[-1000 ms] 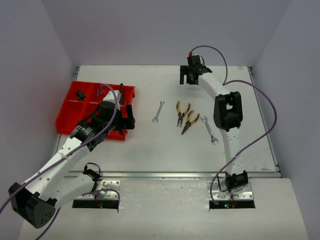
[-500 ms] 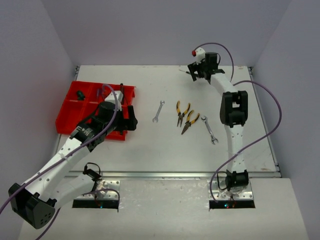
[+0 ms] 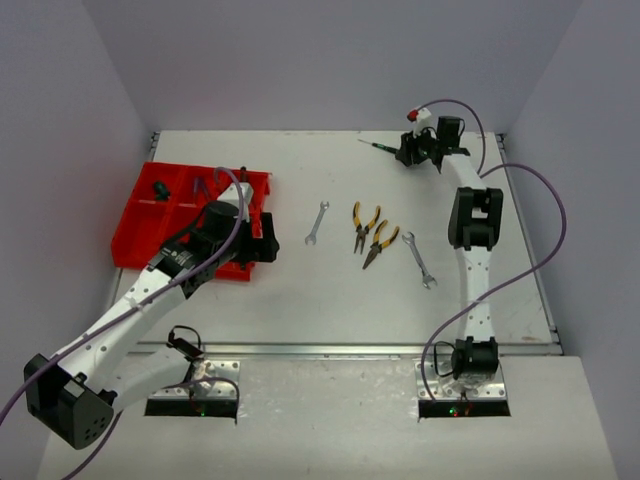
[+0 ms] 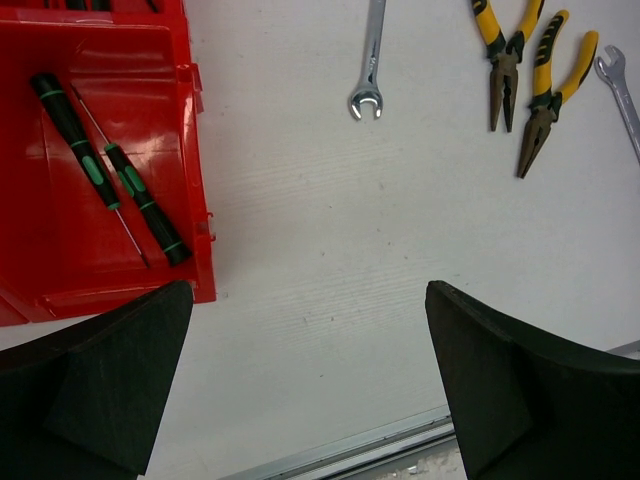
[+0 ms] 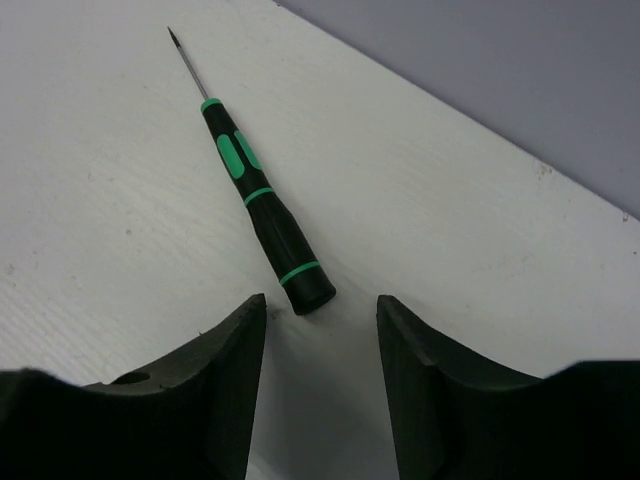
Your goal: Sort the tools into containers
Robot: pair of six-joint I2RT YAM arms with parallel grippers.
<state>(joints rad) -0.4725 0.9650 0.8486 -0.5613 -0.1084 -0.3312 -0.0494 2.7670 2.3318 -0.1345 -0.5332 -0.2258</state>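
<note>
The top view looks down from high at 6 o'clock, taking in the whole table (image 3: 300,300). The left wrist view sits low beside the tray (image 4: 60,275), facing 12 o'clock (pliers (image 4: 505,55) and a wrench (image 4: 372,50) show in both). The right wrist view, very close, faces 9 o'clock at the screwdriver (image 5: 265,220), likewise shared.

Table (image 3: 300,310): white and matte, filling the middle of the overhead view.
Back wall (image 3: 330,60): pale lilac-grey, rising plain behind the far edge.
Left wall (image 3: 60,150), right wall (image 3: 600,150): closing in on both sides.
Metal strip (image 3: 350,349): running along the near edge.
Light: falling evenly, casting soft shadows.
</note>
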